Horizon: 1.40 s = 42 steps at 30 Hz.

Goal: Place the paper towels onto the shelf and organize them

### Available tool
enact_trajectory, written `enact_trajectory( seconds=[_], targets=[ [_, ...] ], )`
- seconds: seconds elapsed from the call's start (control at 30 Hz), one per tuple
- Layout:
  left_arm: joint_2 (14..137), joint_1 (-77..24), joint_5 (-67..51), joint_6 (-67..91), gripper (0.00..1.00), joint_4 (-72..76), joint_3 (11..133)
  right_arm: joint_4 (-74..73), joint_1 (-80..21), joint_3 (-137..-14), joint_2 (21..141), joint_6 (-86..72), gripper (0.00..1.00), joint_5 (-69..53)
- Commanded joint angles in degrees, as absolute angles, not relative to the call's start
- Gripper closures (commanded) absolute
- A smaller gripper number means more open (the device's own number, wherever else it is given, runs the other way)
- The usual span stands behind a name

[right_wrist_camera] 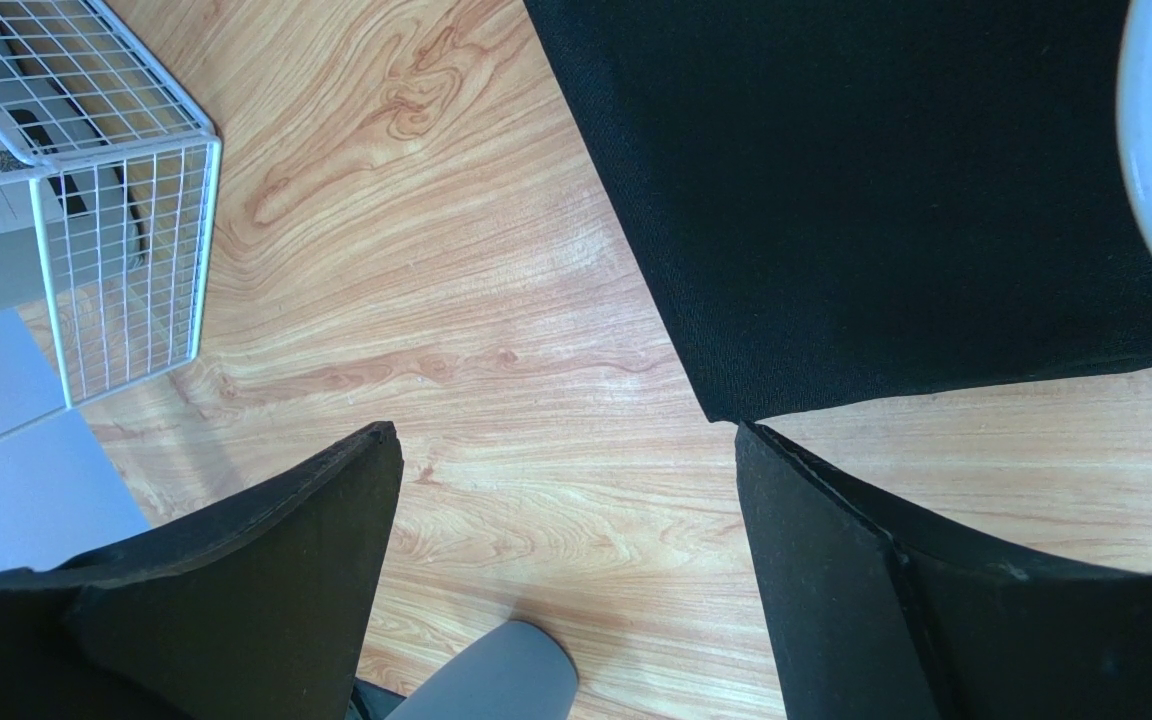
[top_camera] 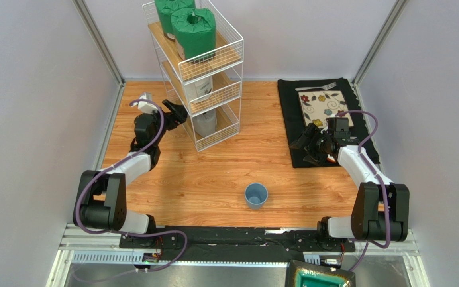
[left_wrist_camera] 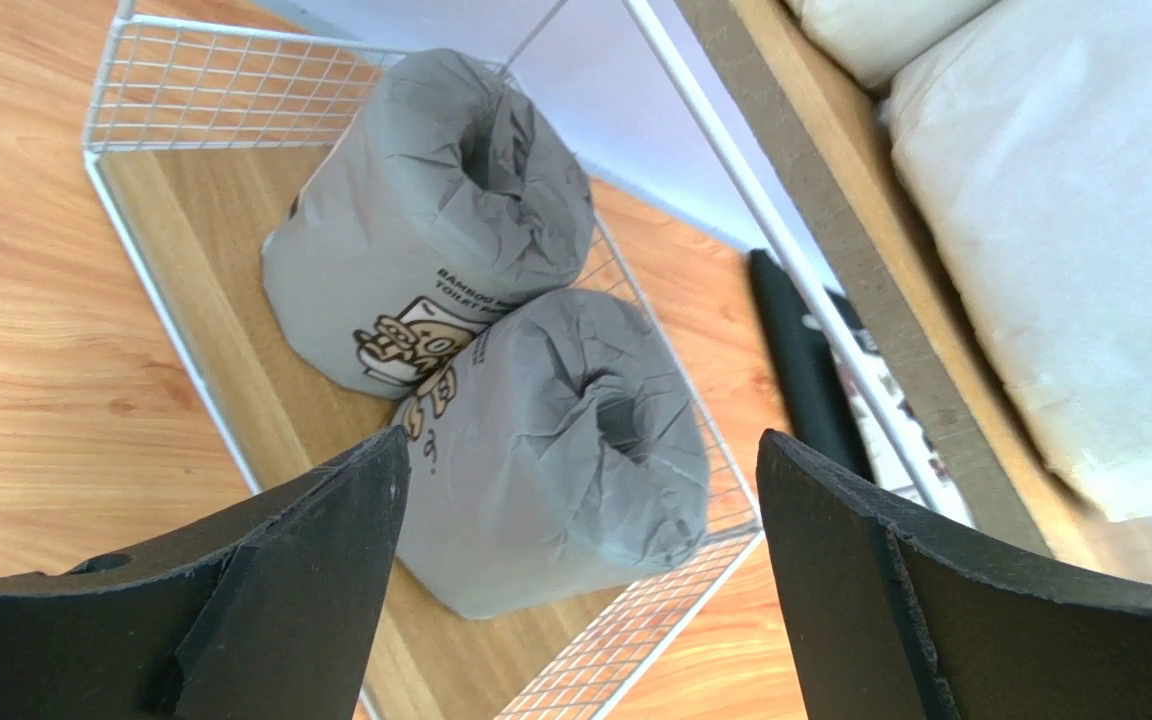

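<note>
The white wire shelf (top_camera: 226, 42) stands at the back centre. Two green rolls (top_camera: 193, 33) sit on its top tier, white rolls (top_camera: 201, 88) on the middle tier, grey rolls (top_camera: 204, 124) on the bottom tier. In the left wrist view two grey rolls (left_wrist_camera: 432, 225) lie side by side on the bottom plank, and white rolls (left_wrist_camera: 1078, 225) show on the tier above. My left gripper (top_camera: 177, 112) is open and empty just outside the shelf's left side (left_wrist_camera: 575, 525). My right gripper (top_camera: 307, 145) is open and empty over the black mat's left edge (right_wrist_camera: 567, 495).
A small blue cup (top_camera: 256, 195) stands on the table near the front centre. A black mat (top_camera: 292, 107) with a floral plate (top_camera: 321, 106) and a fork lies at the right. Grey walls close in both sides and the back.
</note>
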State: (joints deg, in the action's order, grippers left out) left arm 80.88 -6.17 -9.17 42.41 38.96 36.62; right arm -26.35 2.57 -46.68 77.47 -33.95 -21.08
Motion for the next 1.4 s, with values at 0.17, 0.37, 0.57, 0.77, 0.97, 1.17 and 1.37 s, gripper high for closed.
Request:
enact_trajectory(
  seconds=[0.17,0.37,0.57,0.77,0.97,1.17,1.37],
  targets=[
    [74.02,-4.66,-9.85,42.82,0.06,40.45,31.20,-26.46,2.90,-49.04,76.20,-33.22,0.14,-20.74],
    [62.42,-4.66,-3.45,35.17,0.06,23.92,28.66,-26.02,2.90,-49.31,77.34,-33.40,0.14,-21.09],
    [48.09,-4.66,3.77,28.84,0.03,8.20,24.26,-24.52,2.90,-48.43,76.91,-34.01,0.14,-20.92],
    [39.38,-4.66,8.52,26.81,0.02,-8.42,21.54,-23.20,2.64,-47.99,73.40,-34.80,0.01,-18.64],
    [33.41,-4.66,11.78,27.59,0.02,-15.90,16.18,-25.05,2.11,-49.74,69.62,-34.63,0.01,-13.19],
    [28.13,-4.66,10.37,32.43,0.02,-15.38,12.22,-25.66,1.85,-49.66,64.52,-34.63,0.01,-9.06],
    [27.07,-4.66,11.42,34.89,0.02,-16.43,11.25,-25.84,1.76,-48.87,61.96,-34.63,0.01,-7.74]
  ],
)
